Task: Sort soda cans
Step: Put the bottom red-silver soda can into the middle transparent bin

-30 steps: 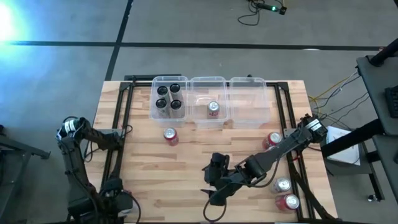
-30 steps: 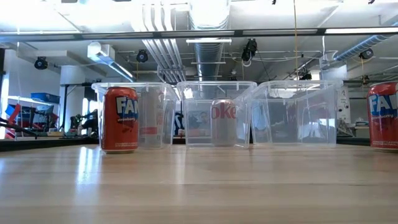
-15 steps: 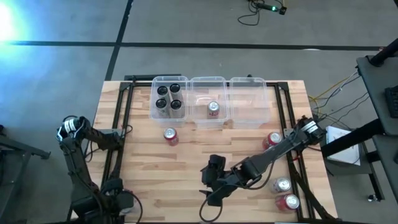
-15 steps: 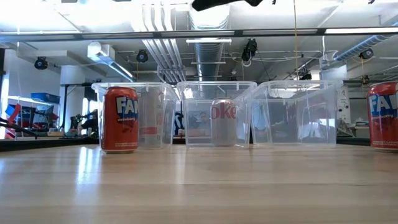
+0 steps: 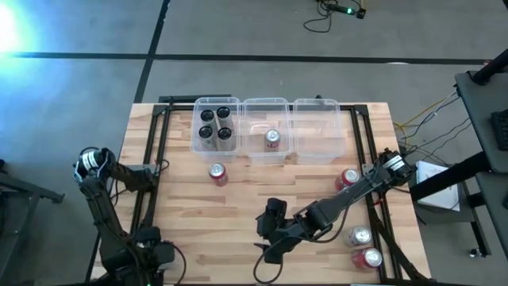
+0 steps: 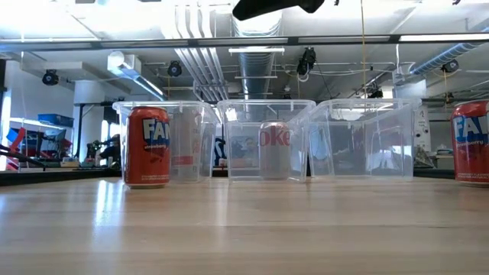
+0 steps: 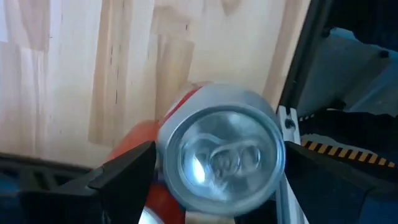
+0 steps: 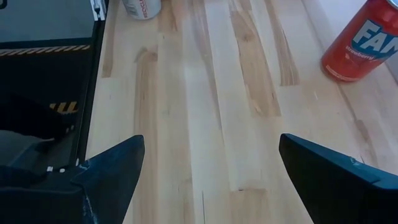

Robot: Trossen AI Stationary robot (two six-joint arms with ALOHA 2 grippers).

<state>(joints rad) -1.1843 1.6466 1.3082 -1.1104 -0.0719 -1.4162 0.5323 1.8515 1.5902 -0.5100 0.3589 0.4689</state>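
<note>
Left wrist view shows my left gripper [image 7: 214,186] clamped on a silver can [image 7: 217,155] while the right gripper [image 8: 208,180] waits spread wide.

Red cans [image 5: 217,174], silver cans [image 5: 215,125] (black tops), clear bins [image 5: 317,148].

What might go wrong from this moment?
The left hand grips a silver can end-on beside the table edge; if the can slips, it may roll off. The right arm stretches past a red can and a silver can, and may knock them when it swings.
</note>
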